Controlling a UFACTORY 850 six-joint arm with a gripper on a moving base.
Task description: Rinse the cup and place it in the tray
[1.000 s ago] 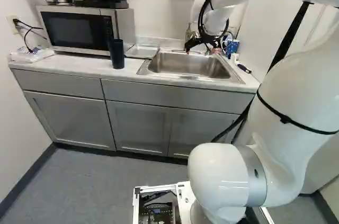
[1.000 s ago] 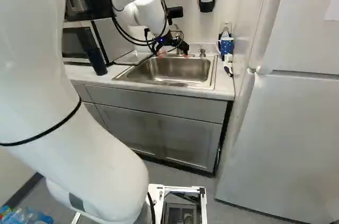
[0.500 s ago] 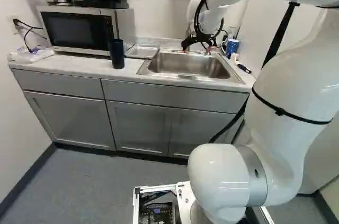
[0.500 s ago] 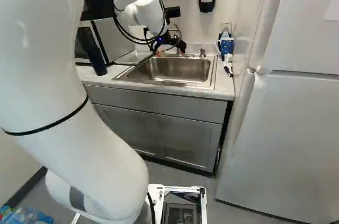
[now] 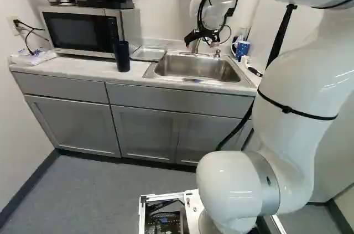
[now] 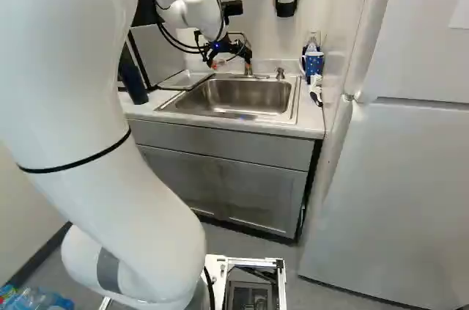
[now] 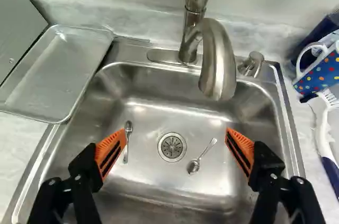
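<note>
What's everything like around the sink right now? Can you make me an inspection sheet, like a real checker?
Surface: pale marbled counter around a steel sink.
Job's things: blue spotted mug on one side of the sink, flat metal tray on the other.
Clutter: two metal spoons in the sink; white-and-blue brush by the mug.
Gripper: black fingers with orange pads, open above the sink.
Held thing: nothing seen.
Cables: black cables along the white arm.
Surroundings: silver microwave, white fridge.

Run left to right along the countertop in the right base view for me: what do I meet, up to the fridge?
Dark tumbler, metal tray, faucet, small metal fixture, blue mug, fridge.
</note>
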